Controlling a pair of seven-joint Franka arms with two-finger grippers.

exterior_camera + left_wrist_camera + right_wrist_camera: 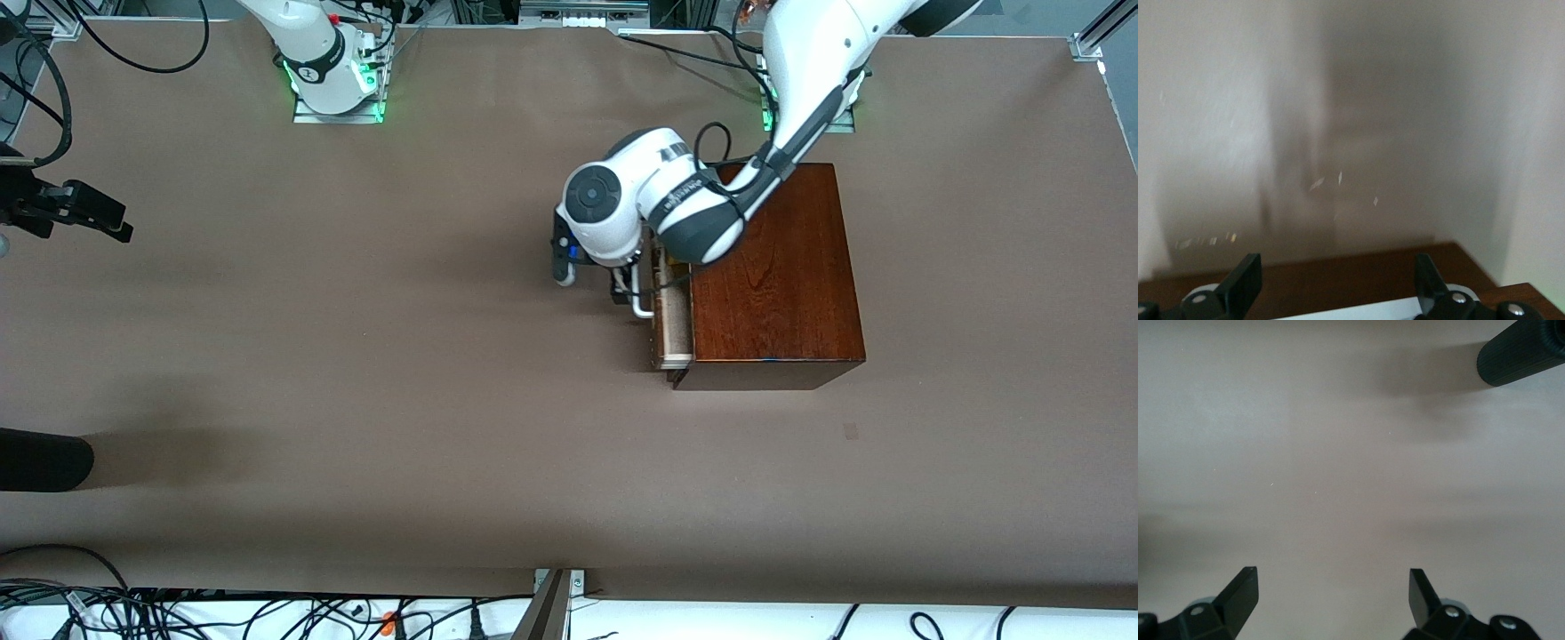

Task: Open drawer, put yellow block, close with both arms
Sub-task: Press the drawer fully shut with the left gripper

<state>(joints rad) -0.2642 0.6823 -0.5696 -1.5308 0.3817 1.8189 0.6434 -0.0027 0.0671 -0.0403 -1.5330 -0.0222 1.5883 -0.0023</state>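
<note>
Both grippers' jaws are spread: left gripper [627, 286] at the handle [642, 302] of the slightly open drawer [673, 320]; right gripper [1331, 597] waits over bare table [356, 356]. Closing seems underway; next, push the front home.

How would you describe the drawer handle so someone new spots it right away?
Find the dark reddish-brown wooden box toward the left arm's end of the table. On the side facing the right arm's end, its drawer sticks out slightly, showing a pale interior. The handle is the white U-shaped bar on that drawer front, right by the left gripper, the only white fitting on the dark wood.
</note>
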